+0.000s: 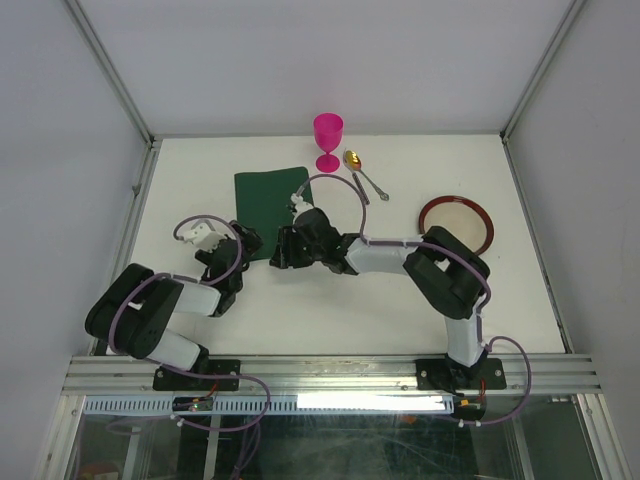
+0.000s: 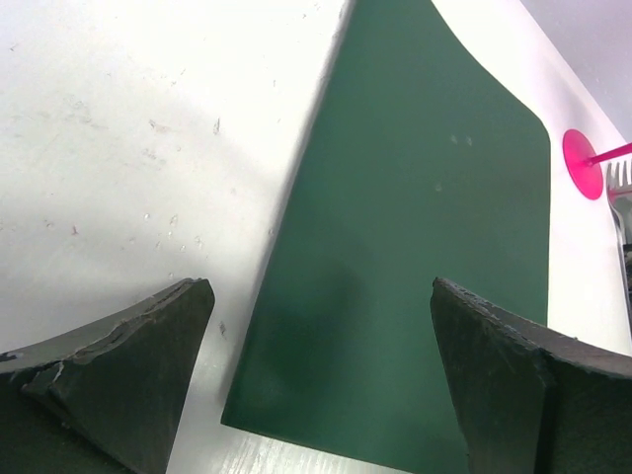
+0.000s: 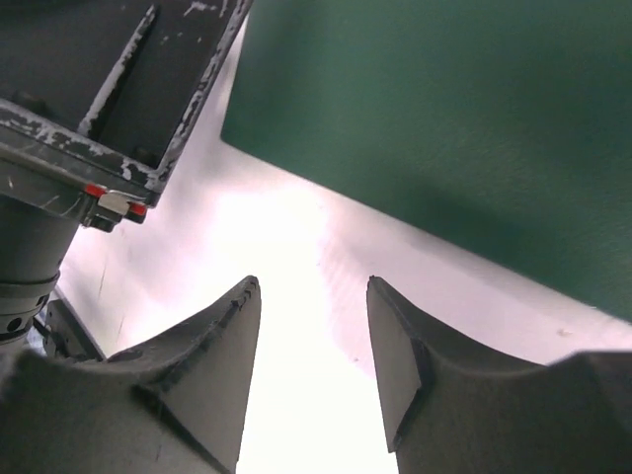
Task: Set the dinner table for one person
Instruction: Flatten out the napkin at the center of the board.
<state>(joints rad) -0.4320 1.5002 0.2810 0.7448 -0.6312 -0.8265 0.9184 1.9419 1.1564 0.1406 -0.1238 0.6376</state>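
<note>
dark green rectangular placemat, near edge
left gripper spread wide, empty; right gripper partly parted, empty, over white matte dinner table.

The black 2-finger left gripper hung low with jaws spread wide and empty, while the black right gripper, just beside it, gaped narrower, also empty.

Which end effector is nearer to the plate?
Right. The right end effector is at the placemat's near edge, left of the plate; the left end effector sits farther left.
</note>
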